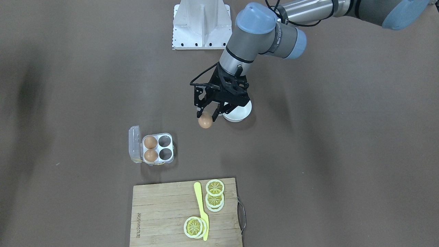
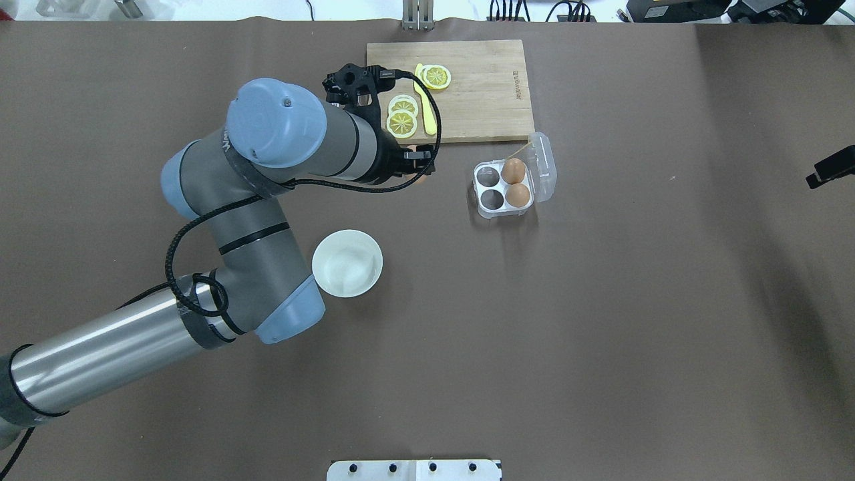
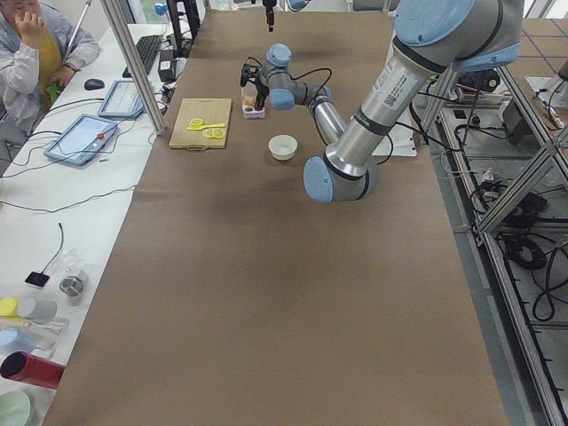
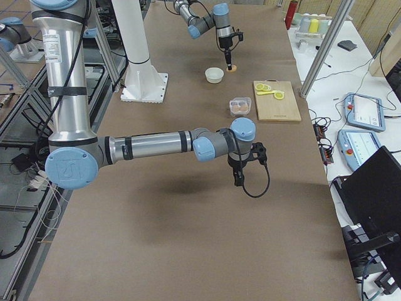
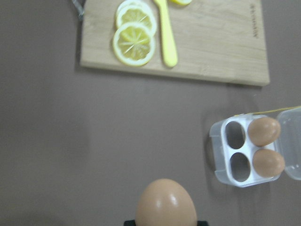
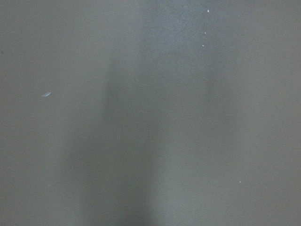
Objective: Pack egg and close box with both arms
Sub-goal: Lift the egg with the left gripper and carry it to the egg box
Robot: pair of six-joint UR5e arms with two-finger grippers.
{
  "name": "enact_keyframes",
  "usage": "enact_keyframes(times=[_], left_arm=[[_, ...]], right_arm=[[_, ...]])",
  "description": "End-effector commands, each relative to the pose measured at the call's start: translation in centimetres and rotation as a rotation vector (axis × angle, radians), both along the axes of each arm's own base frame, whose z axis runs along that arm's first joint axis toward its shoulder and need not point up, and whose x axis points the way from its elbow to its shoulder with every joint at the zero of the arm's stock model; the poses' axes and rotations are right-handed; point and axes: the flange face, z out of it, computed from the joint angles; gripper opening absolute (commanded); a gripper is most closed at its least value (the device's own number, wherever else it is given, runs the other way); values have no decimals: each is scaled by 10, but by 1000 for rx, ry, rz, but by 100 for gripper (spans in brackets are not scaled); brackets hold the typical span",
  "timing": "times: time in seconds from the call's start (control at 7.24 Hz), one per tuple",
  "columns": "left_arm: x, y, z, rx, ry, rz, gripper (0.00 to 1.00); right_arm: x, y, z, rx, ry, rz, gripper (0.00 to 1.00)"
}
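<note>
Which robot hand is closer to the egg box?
Left. The left gripper hangs a short way from the box, holding the egg. The right gripper is far off on the box's other side.

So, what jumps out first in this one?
The left gripper holds an egg above the table, between the bowl and the box. The box lies open, two eggs in the cells by its lid, two cells empty. Lemon slices and a yellow knife lie on a board nearby.
</note>
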Motion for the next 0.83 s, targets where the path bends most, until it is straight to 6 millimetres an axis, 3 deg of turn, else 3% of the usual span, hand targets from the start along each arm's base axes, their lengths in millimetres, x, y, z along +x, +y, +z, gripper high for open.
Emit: enact_keyframes(times=[0.0,0.14,0.41,0.55,0.69], left_arm=[[80,2,3,126,28,-189,0],[87,7,-6,288,-63,-196,0],[88,15,-7,383,-80,-215,0],[109,32,11,480,-193,-246,0],[136,67,8,586,-263,-264,0]], right_arm=[[0,0,0,-2,-3,-1,100],[1,5,6,-15,-4,-3,100],[0,5,9,-26,-11,-4,100],[0,5,10,-30,-13,-5,100],[0,5,11,-33,-13,-6,100]])
